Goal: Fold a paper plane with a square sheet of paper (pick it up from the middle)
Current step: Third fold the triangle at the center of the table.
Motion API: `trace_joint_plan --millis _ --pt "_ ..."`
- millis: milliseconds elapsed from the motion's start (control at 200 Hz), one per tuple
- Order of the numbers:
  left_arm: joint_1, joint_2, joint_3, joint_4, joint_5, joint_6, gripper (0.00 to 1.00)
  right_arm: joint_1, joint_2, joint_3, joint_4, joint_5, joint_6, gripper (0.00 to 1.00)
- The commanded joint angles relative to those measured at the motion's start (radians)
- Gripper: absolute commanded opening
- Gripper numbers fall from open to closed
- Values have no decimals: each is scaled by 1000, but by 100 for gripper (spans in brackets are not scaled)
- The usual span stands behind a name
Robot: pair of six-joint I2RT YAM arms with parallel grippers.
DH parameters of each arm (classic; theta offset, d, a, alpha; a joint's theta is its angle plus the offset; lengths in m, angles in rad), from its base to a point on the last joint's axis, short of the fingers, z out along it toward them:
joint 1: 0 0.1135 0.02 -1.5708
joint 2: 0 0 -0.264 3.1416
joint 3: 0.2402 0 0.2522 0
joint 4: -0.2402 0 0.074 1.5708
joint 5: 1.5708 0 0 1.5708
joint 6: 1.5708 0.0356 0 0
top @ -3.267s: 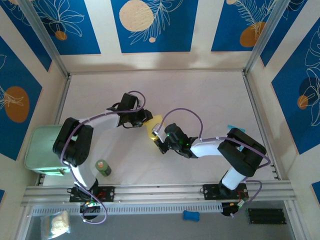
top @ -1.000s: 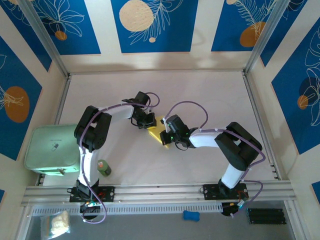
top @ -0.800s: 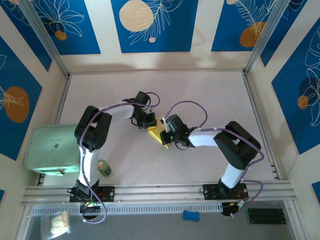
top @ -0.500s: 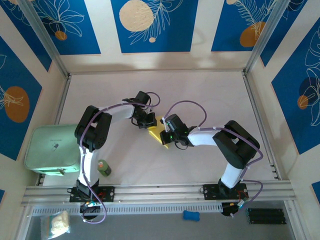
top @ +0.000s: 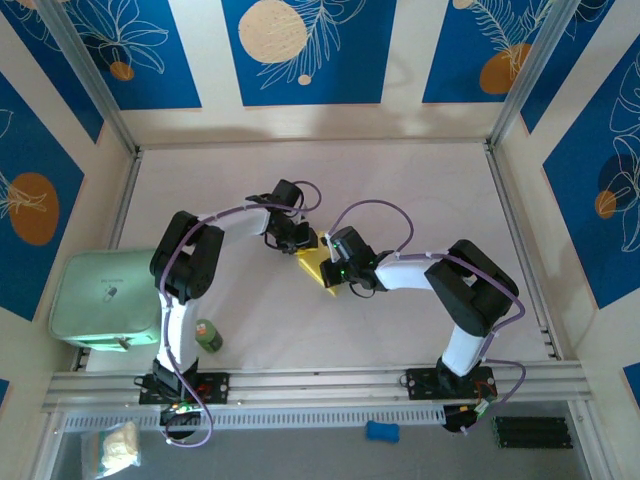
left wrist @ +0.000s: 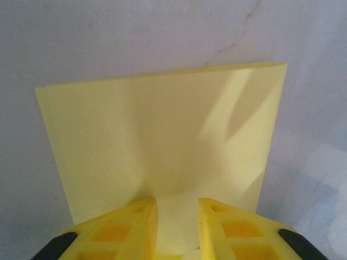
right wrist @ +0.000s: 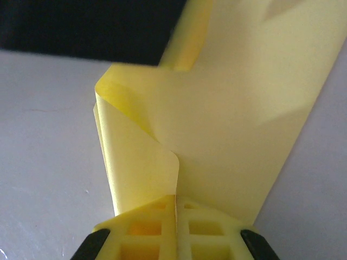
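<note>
The square sheet of paper (top: 316, 262), pale yellow and folded over, lies mid-table between the two grippers. In the left wrist view the sheet (left wrist: 162, 135) spreads flat on the table ahead of my left gripper (left wrist: 178, 212). That gripper's yellow fingers (left wrist: 135, 227) stand a little apart over the sheet's near edge. In the top view the left gripper (top: 298, 244) is at the paper's far-left corner. My right gripper (right wrist: 176, 205) is shut on a near edge of the paper (right wrist: 233, 124), where a flap curls up and over. From above, the right gripper (top: 331, 270) meets the sheet from the right.
A pale green box (top: 103, 300) sits at the left edge, with a small green bottle (top: 207, 335) near the left arm's base. Metal frame rails (top: 320, 385) run along the near side. The white table (top: 400, 190) stretches open behind the arms.
The left gripper's jaws have closed slightly over the last half second. Both arms have barely moved in the last second. Earlier they held the paper higher up.
</note>
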Motion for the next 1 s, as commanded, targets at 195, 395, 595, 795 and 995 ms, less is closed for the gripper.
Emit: trace_joint_plan --millis 195,395,595,795,995 --pt "-5 26 33 12 -32 -8 26 -10 17 9 -29 -30 7 0" --pt "-4 60 58 -39 -53 5 17 -14 11 13 -24 -44 6 0" --pt "-6 69 39 -67 -63 27 9 -22 4 27 -30 -96 -4 0" --pt "-6 75 34 -76 -60 41 7 -28 3 36 -48 -89 -11 0" --pt "-5 78 36 -73 -54 44 6 -34 8 46 -58 -85 -15 0"
